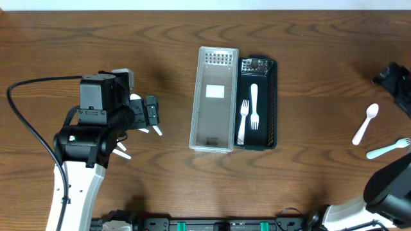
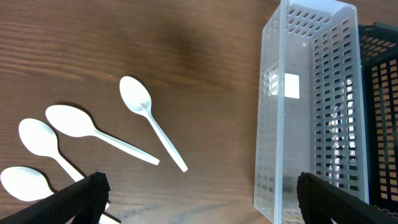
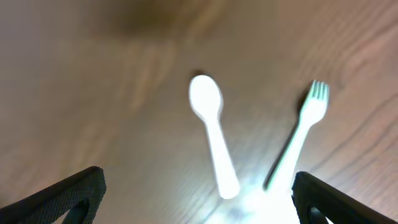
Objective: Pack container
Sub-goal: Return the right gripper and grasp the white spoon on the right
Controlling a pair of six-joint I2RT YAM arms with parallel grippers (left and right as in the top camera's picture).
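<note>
**Overhead:** A brown wood-grain table (image 1: 128,38) fills the view, with a pale strip along its far edge. The clear container (image 1: 214,122) stands at the centre, touching the black basket (image 1: 273,102) on its right. Two white forks (image 1: 249,114) lie in the basket. The left gripper (image 1: 153,117) hangs over the left half. A single spoon (image 1: 365,124) and a pale fork (image 1: 388,150) lie far right.

**Left wrist:** The fingers are spread wide and hold nothing. Four white spoons (image 2: 146,106) lie on bare wood, and the container's perforated wall rises at the right.

**Right wrist:** The picture is blurred. The right gripper (image 3: 196,186) is spread wide and empty above the spoon and fork.
</note>
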